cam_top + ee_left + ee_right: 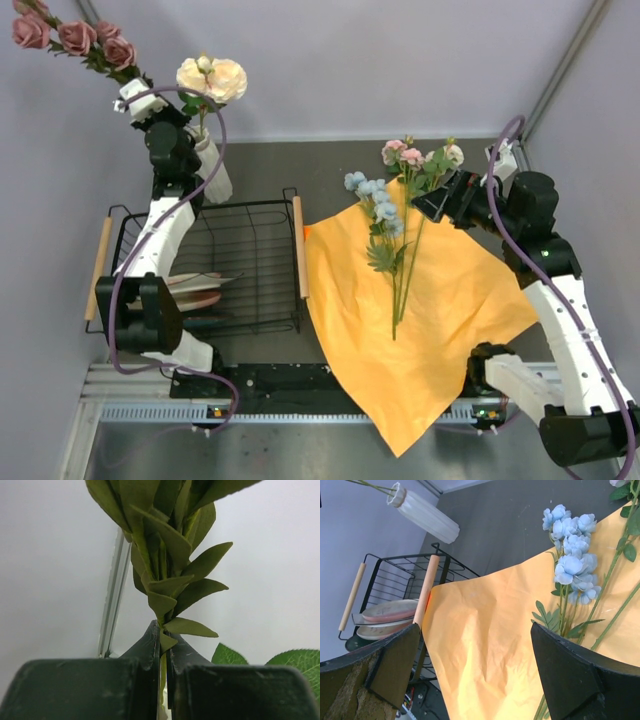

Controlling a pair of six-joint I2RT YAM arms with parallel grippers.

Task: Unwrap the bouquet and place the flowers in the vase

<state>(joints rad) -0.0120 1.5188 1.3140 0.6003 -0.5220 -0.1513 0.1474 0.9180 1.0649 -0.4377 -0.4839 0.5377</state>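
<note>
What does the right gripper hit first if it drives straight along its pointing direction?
Probably the orange paper wrap: it fills the gap between the open right gripper's fingers in the wrist view. The blue flowers lie off to one side, likely missed. Depth unclear.

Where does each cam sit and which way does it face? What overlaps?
Top external: above, behind the robot, looking down at the table; both arms, left gripper, right gripper.
Left wrist: looks up a leafy stem toward a blank wall; its shut fingers pinch that stem.
Right wrist: high over the orange paper, facing blue flowers, dish rack, vase; open fingers frame it.
Shared: top and right wrist both show paper, blue flowers, rack, vase.
</note>
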